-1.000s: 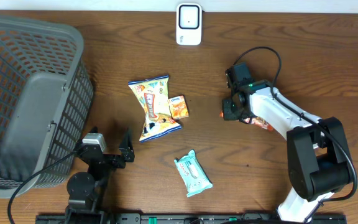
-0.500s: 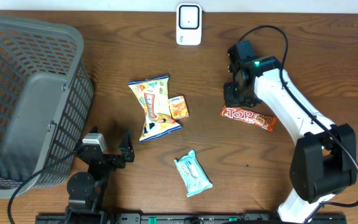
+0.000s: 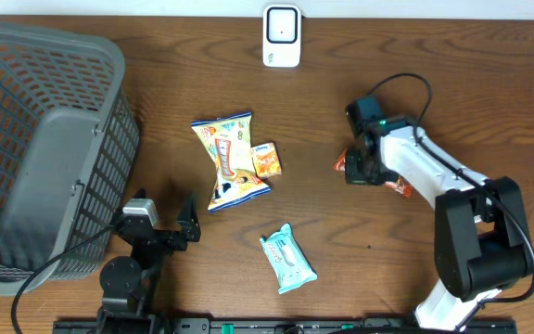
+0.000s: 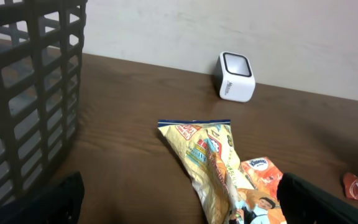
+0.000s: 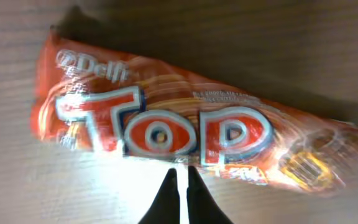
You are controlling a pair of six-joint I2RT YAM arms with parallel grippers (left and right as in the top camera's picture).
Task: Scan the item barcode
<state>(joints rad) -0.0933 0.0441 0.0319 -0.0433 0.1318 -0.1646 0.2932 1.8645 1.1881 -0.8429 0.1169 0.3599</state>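
Right gripper (image 3: 361,173) jaws pinched together, nothing between them. Top bar (image 5: 185,130) flat on the table (image 3: 452,83), label up, right of centre. In the wrist view the tips meet at the bar's near long edge, under the "O"; can't tell if they touch the wrapper. From overhead the gripper covers the bar's middle, both ends showing. Scanner (image 3: 282,35) well apart at the far edge. Left gripper (image 3: 165,219) jaws wide, empty, beside the basket (image 3: 54,139)
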